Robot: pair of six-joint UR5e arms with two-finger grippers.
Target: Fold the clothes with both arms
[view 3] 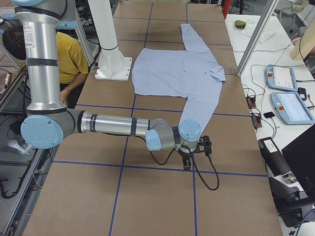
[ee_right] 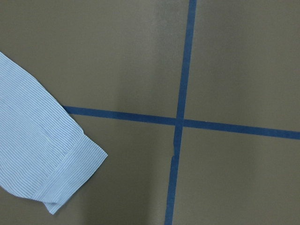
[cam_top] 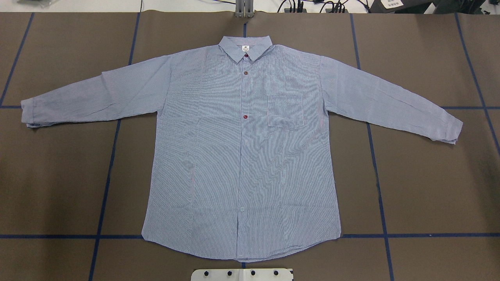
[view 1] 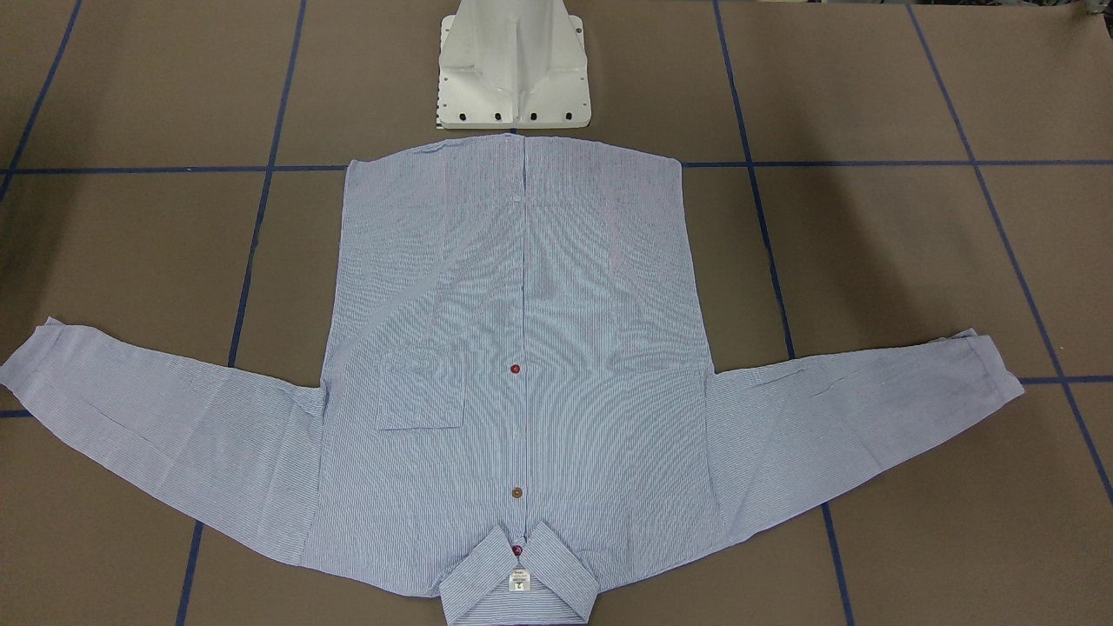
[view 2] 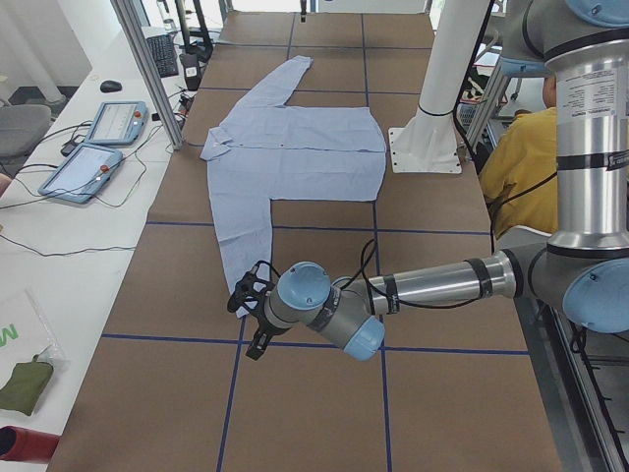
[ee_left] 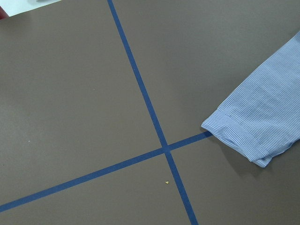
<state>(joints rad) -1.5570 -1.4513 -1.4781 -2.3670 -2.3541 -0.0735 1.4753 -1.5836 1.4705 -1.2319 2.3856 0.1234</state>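
The light-blue striped shirt (view 1: 591,348) (cam_top: 211,156) lies flat and face up on the brown table, buttoned, both sleeves spread out, collar (cam_top: 245,47) away from the robot base. My left gripper (view 2: 257,342) hovers just past the end of the near sleeve (view 2: 236,251); the left wrist view shows that cuff (ee_left: 253,133) but no fingers. My right gripper (view 3: 187,161) hangs just beyond the other sleeve's end (view 3: 197,110), whose cuff (ee_right: 70,173) lies in the right wrist view. Both grippers are open.
Blue tape lines (cam_top: 377,175) grid the table. The white pedestal base (view 1: 513,65) stands at the shirt's hem. Teach pendants (view 2: 98,147) and cables lie on the white bench beyond the collar side. A person in a yellow top (view 3: 69,59) sits behind the robot.
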